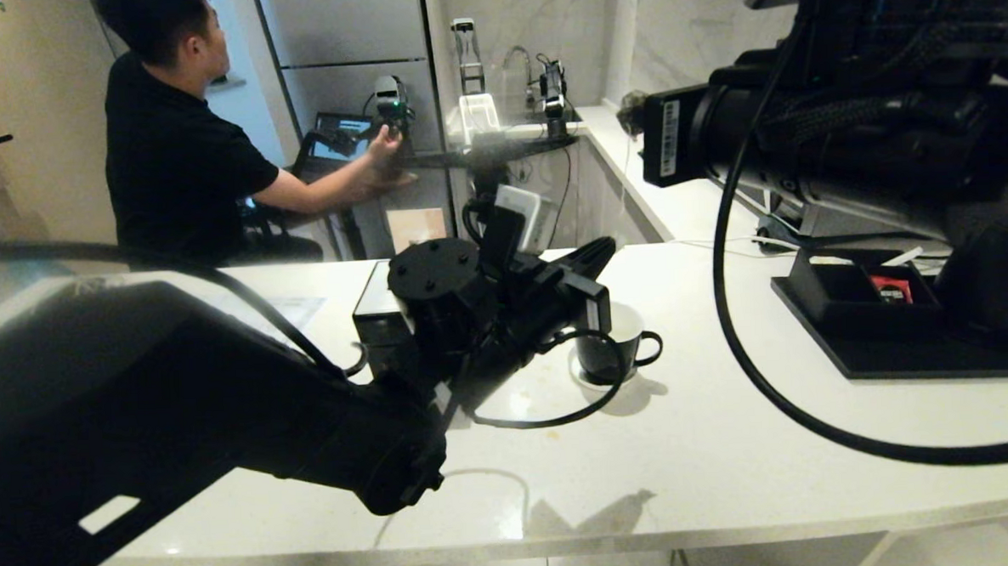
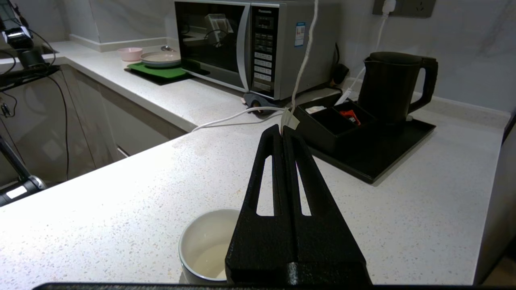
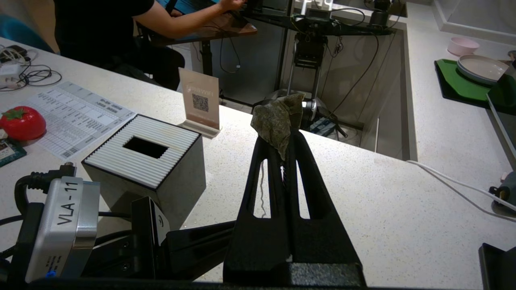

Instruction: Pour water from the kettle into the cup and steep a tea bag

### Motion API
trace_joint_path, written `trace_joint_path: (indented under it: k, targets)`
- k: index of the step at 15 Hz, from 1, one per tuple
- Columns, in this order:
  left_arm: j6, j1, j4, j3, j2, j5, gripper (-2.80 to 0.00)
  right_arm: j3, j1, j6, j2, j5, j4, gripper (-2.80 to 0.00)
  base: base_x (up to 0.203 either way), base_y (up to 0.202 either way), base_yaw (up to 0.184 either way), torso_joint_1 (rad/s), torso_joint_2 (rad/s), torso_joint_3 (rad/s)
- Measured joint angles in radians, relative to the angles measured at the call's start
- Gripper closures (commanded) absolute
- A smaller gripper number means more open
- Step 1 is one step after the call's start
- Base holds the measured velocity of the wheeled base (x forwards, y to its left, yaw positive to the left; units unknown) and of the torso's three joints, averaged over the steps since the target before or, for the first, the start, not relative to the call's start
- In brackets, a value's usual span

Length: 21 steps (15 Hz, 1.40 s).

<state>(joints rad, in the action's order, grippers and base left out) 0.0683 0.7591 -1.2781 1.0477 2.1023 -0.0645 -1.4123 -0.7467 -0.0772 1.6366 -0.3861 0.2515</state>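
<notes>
On the left of the white desk [image 1: 698,445] stands a cube-shaped box [image 3: 145,161] with a slotted top. The left end effector [image 2: 283,129] hovers over the cup [image 1: 622,346], its jaws clamped together on the paper tag of a white string [image 2: 304,56]. The cup, on its saucer, holds a little pale liquid. The right end effector [image 3: 282,139] is closed on the damp tea bag [image 3: 277,121], held above the desk. On the right, the kettle [image 2: 393,86] sits on a black tray [image 2: 375,149].
</notes>
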Motion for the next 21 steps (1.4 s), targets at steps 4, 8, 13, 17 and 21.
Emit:
trace_joint_path:
  k: [4, 8, 13, 17, 21]
  targets:
    - [0.000, 0.000, 0.000, 0.000, 0.001, 0.001, 0.00, -0.006, -0.001, 0.000, -0.001, 0.002, 0.000, 0.00, 0.000, 0.000, 0.000, 0.000, 0.00, 0.000]
    - [0.000, 0.000, 0.000, 0.000, 0.001, 0.002, 0.00, 0.003, -0.001, -0.001, -0.007, 0.002, 0.000, 0.00, 0.000, 0.000, 0.000, 0.000, 0.00, 0.000]
    - [0.000, -0.001, 0.000, 0.000, 0.001, 0.002, 0.00, 0.016, -0.005, -0.002, -0.010, 0.004, 0.000, 0.00, 0.000, 0.000, 0.000, 0.000, 0.00, 0.000]
    - [0.000, -0.001, 0.000, 0.000, 0.001, 0.003, 0.00, 0.019, -0.012, -0.002, -0.014, 0.005, 0.000, 0.00, 0.000, 0.000, 0.000, 0.000, 0.00, 0.000]
    - [-0.003, -0.001, 0.000, 0.000, 0.000, 0.003, -2.80, 0.021, -0.012, 0.000, -0.014, 0.005, 0.000, 0.00, 0.000, 0.000, 0.000, 0.000, 0.00, 0.000]
